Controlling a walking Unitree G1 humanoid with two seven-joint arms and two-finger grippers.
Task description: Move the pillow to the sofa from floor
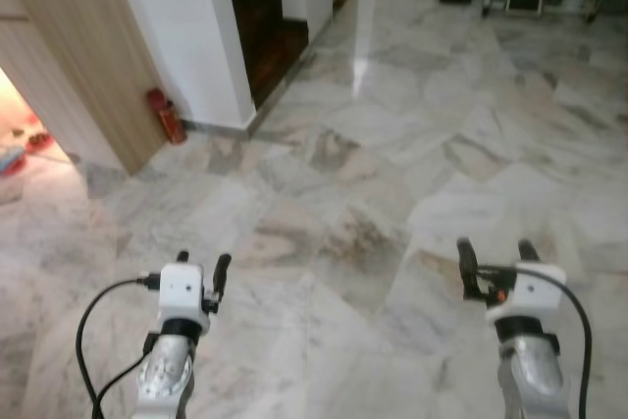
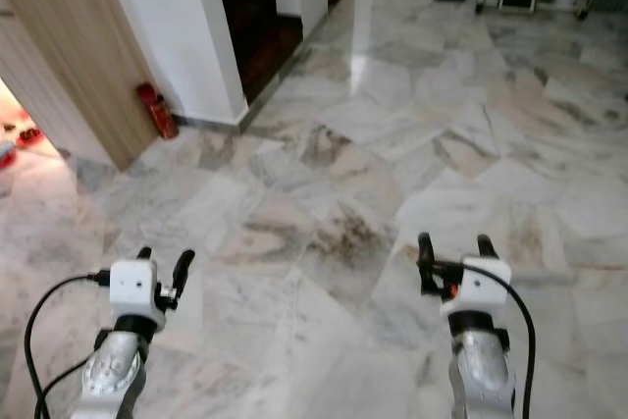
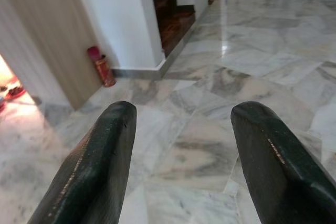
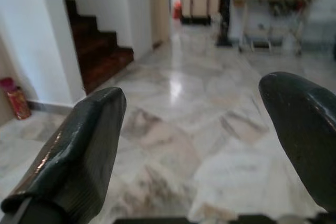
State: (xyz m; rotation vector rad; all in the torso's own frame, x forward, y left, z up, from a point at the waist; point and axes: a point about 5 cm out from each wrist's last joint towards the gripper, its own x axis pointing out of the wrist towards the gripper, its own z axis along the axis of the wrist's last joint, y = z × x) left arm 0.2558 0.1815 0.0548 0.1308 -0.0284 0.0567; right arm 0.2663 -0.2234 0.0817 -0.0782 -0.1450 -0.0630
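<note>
Both arms reach forward over the marble floor (image 1: 392,144). The left gripper (image 1: 201,264) and right gripper (image 1: 498,250) each hold their fingers (image 3: 100,166) apart, gripping and touching nothing. A red fire extinguisher (image 1: 167,116) stands against the white wall (image 1: 186,36) beside dark stairs (image 1: 265,26).

- Two silver, smooth metal forearms, each narrowing to a black collar at the wrist.
- White boxy housing atop each wrist, carrying the left gripper (image 1: 202,263) and right gripper (image 1: 498,252).
- Long black fingers (image 3: 97,171), matte and finely textured, with rounded tips.
- Black cable looping beside each arm; small orange-red mark on the right housing.
</note>
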